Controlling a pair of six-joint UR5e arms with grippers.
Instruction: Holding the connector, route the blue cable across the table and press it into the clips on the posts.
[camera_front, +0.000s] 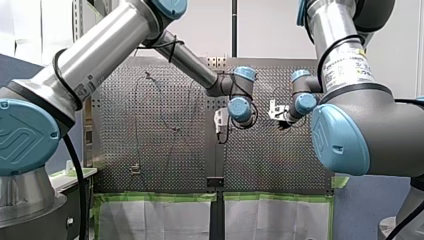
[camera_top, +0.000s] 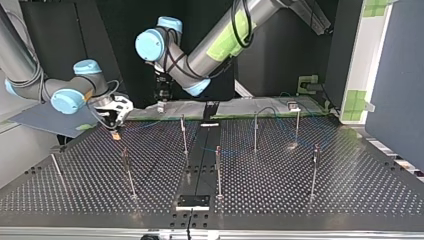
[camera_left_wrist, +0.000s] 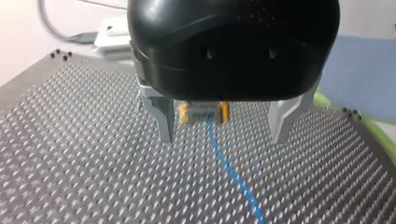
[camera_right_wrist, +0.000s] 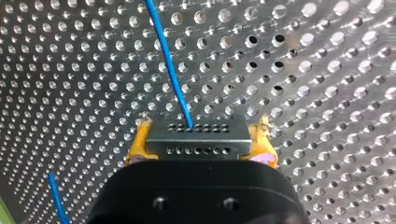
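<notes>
Holding the small grey connector (camera_right_wrist: 196, 150) in my right claw (camera_right_wrist: 201, 142), yellow pads (camera_right_wrist: 137, 150) clamped on its two ends, low over the counter (camera_right_wrist: 327, 93) near the top view's left. Trailing thin blue cable (camera_right_wrist: 170, 65) from its face: light, limp, likely to sag and snag on posts (camera_top: 184, 135). Hovering my left claw (camera_left_wrist: 223, 137) facing it, metal fingers (camera_left_wrist: 164, 119) apart, empty. Best taken by the rigid connector shell, never the soft wire.
</notes>
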